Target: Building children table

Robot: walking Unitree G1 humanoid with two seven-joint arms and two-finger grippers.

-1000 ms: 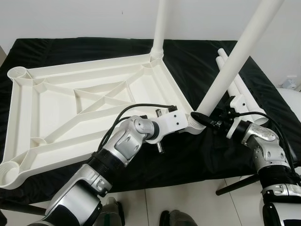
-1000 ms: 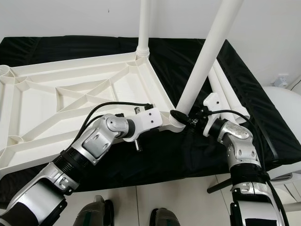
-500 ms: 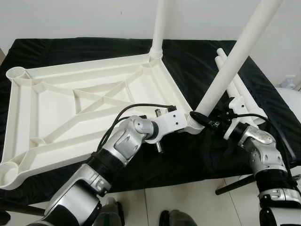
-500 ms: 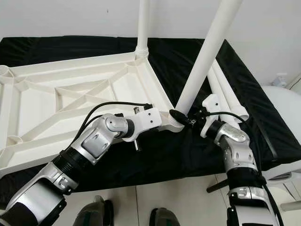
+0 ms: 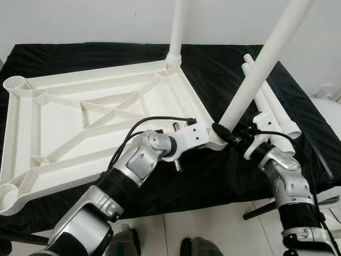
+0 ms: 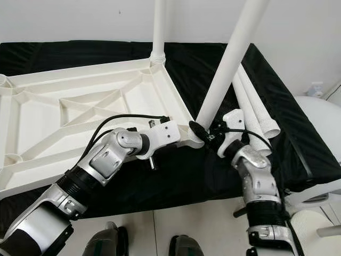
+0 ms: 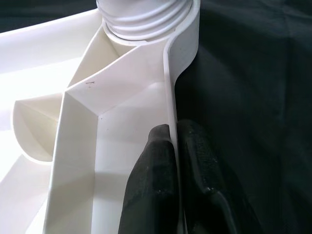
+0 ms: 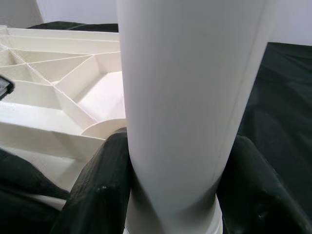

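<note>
The tabletop (image 5: 101, 114), smooth white plastic ribbed with triangular webs, lay upside down on a black cloth (image 5: 224, 64). The left gripper (image 7: 176, 161) pinched its thin rim, one finger (image 7: 151, 180) inside the wall and one outside, just short of a threaded corner socket (image 7: 146, 19). The right gripper (image 8: 170, 195) clasped a round matte leg (image 5: 256, 80), a finger on each side, right above that socket. A second leg (image 5: 176, 29) stood in the far corner. Two spare tubes (image 5: 274, 109) lay beyond the right fingers.
</note>
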